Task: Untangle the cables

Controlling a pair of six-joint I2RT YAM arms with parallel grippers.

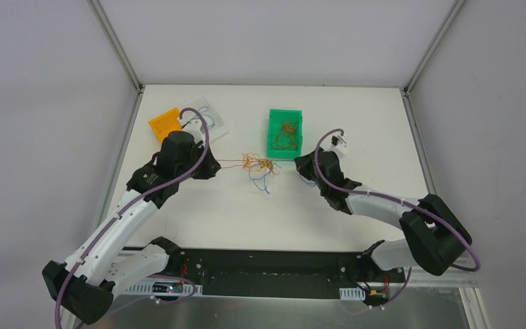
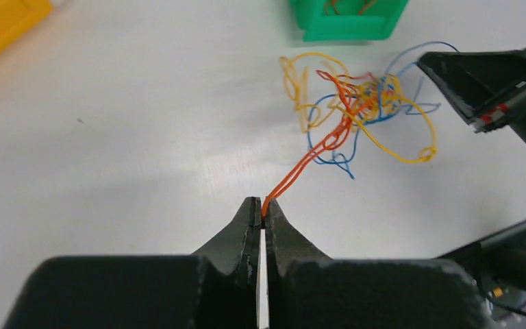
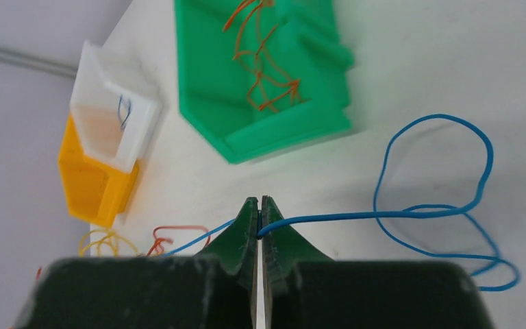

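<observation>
A tangle of thin orange, blue and yellow cables (image 1: 260, 166) lies mid-table; it also shows in the left wrist view (image 2: 356, 110). My left gripper (image 2: 262, 209) is shut on an orange cable (image 2: 308, 161) that runs taut from the tangle; from above this gripper (image 1: 214, 164) is left of the tangle. My right gripper (image 3: 259, 209) is shut on a blue cable (image 3: 411, 214) that loops off to the right; from above it (image 1: 301, 164) is right of the tangle.
A green bin (image 1: 285, 133) with brownish cables stands behind the tangle, also in the right wrist view (image 3: 267, 75). An orange bin (image 1: 165, 123) and a white bin (image 1: 207, 116) holding a blue wire stand at the back left.
</observation>
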